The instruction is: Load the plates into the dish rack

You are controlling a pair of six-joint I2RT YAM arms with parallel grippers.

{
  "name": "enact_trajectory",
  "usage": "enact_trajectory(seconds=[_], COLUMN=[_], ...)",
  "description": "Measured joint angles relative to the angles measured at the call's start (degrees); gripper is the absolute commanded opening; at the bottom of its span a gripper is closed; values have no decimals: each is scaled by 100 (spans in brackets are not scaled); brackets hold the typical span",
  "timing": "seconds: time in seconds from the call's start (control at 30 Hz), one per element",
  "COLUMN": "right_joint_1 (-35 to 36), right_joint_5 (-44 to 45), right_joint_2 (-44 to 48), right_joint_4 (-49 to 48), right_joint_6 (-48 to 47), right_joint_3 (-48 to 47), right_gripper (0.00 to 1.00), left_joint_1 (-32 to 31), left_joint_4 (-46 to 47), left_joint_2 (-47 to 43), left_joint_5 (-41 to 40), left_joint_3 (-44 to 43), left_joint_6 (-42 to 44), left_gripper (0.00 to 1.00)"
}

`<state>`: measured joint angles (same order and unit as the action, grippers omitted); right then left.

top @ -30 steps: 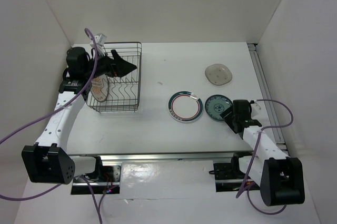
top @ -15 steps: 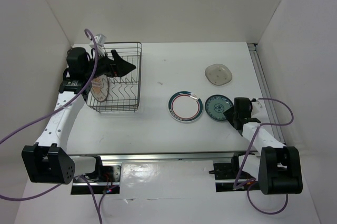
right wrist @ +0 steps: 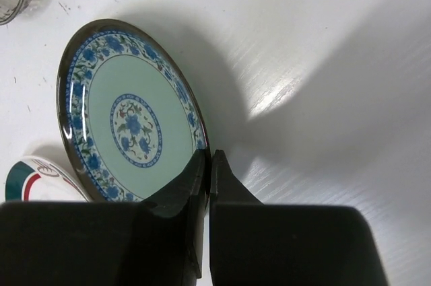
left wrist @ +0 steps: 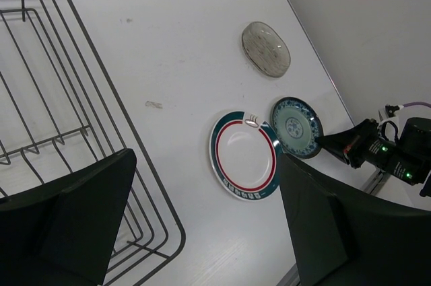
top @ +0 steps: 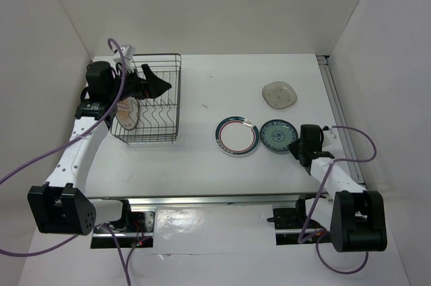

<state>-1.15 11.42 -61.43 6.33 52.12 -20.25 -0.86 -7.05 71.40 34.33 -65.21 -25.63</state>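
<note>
Right hand (right wrist: 207, 159): both fingers pressed together on the rim of the teal-green patterned plate (right wrist: 128, 124), gripping at about its 5 o'clock edge in the wrist view. The plate looks tilted and throws a broad shadow on the white worktop (right wrist: 323, 44).

Seen from above, the red-and-teal ringed plate (top: 237, 136) lies flat just beside the teal one, at its 9 o'clock. I cannot tell whether their rims touch. The pale grey plate (top: 279, 94) sits apart at 12 o'clock.

Left hand (top: 161, 79): fingers spread wide with nothing between them, hanging over the dish rack (top: 155, 124) at the worktop's 9 o'clock side. The orange sunburst plate (top: 128, 114) stands on edge among the prongs at the rack's left end.
</note>
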Motion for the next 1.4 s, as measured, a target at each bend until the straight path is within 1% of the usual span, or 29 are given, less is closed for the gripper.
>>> enact_trajectory(seconds=[0.1,0.17,0.37,0.53,0.63,0.77,0.87,0.93,1.03,1.13,1.2,1.27,1.33,1.4], right_joint_1=[0,0,0,0,0,0,0,0,17,205,522,935,1513,2153], right_joint_5=[-4,4,236,446,433,273,2,-341,-977,-1690,-2057,-2299,-2371,-2326], right_joint_2=[66,302,1353,1803,2120,2621,2865,2924,2712,2118,1582,1172,719,219], right_joint_4=[57,195,1239,1753,1816,1790,1622,1241,411,-553,-1117,-1449,-1674,-1786], right_joint_6=[57,83,151,195,197,129,39,-83,-280,-568,-765,-1043,-1416,-1746], right_joint_3=[-2,-2,-44,-389,-586,-728,-741,-682,-546,-424,-420,-481,-726,-1187], right_gripper=[0,0,0,0,0,0,0,0,0,0,0,0,0,0], left_joint_1=[0,0,0,0,0,-4,-4,-4,-4,-4,-26,-61,-116,-203], left_joint_4=[-26,-31,-28,-7,70,-22,-68,15,173,555,765,907,970,1045], left_joint_2=[0,0,-2,52,251,533,568,557,570,603,643,691,732,774], left_joint_5=[0,2,35,199,426,446,444,533,866,1248,1412,1534,1609,1663], left_joint_3=[0,0,0,0,0,-2,-2,-2,2,92,162,243,286,289], left_joint_6=[0,2,-4,-22,-68,-177,-293,-365,-564,-772,-881,-938,-968,-1034], left_gripper=[100,100,100,100,100,100,100,100,100,100,100,100,100,100])
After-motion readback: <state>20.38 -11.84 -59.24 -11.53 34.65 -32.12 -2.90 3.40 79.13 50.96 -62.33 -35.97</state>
